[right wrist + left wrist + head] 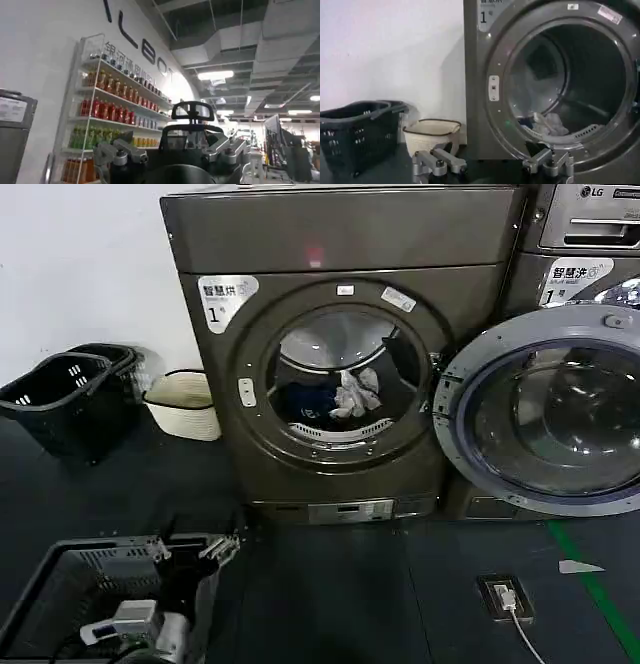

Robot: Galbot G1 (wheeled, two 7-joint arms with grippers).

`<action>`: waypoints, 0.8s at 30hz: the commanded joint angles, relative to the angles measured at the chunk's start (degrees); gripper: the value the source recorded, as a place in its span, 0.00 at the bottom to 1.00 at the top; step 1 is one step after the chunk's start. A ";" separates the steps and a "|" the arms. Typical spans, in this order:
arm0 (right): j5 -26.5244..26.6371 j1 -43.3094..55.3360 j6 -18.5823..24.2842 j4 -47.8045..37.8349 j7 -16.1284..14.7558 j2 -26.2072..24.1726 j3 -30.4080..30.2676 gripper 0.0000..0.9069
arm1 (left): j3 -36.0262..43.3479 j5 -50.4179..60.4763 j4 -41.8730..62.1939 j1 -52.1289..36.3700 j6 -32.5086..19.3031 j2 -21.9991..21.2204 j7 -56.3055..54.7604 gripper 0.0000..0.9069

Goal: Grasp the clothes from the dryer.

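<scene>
Clothes in dryer; left tool open

The dryer is seen with door open; whitish clothes lie inside the drum. The left pincer is held low, fingers apart.

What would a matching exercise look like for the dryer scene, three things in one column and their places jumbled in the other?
1. whitish cloth bundle
2. cream basket
3. left gripper

A. in the air in front of the dryer, above a black crate
B. by the wall, left of the dryer
C. inside the drum, beside the dark blue garment

Pairs: 1-C, 2-B, 3-A
</scene>
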 commanded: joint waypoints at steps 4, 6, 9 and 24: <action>0.18 0.15 0.15 -0.22 -0.15 -0.05 0.18 1.00 | -0.06 -0.26 -0.02 -0.13 0.92 -0.33 0.45 1.00; 0.19 0.27 0.17 -0.35 -0.22 0.01 0.28 1.00 | -0.11 -0.30 -0.05 -0.26 0.90 -0.42 0.56 1.00; 0.17 0.33 0.20 -0.42 -0.39 0.21 0.33 1.00 | -0.19 -0.34 -0.14 -0.34 0.94 -0.41 0.80 1.00; 0.08 0.64 0.21 -0.60 -0.60 0.21 0.30 1.00 | -0.31 -0.44 0.15 -0.76 1.12 -0.83 1.24 1.00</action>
